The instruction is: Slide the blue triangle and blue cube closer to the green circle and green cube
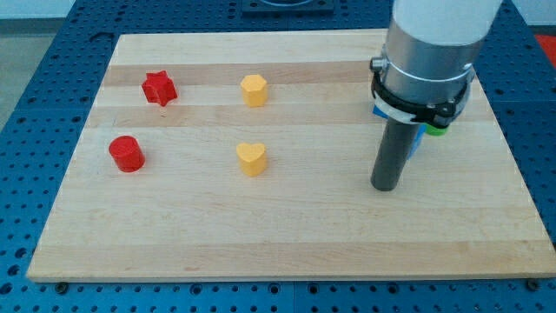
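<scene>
My tip [384, 186] rests on the wooden board [287, 235] at the view's right. Just behind the rod, small parts of blue blocks show: a sliver at the rod's right [418, 139] and another bit by the arm's left edge [379, 110]. Their shapes cannot be made out. A small piece of a green block [436, 131] peeks out at the arm's right edge, touching or very close to the blue one. The arm's body hides most of this cluster, so I cannot tell which blue or green block is which.
A red star [159, 88] and a red cylinder [127, 154] sit at the view's left. A yellow hexagon [254, 89] and a yellow heart [252, 159] sit left of centre. The board's right edge lies close to the cluster.
</scene>
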Controlling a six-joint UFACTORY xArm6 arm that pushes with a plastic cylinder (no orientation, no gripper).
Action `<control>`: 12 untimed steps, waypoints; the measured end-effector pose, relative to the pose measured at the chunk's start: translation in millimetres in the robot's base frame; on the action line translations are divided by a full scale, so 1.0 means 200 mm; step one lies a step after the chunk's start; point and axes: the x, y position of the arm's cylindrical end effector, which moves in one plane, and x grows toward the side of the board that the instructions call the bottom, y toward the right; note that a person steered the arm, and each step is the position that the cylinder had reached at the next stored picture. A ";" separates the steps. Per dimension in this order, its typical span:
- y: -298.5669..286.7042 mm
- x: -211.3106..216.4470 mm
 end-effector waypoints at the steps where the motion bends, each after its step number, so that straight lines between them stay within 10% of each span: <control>1: 0.00 -0.13; 12: -0.03 -0.75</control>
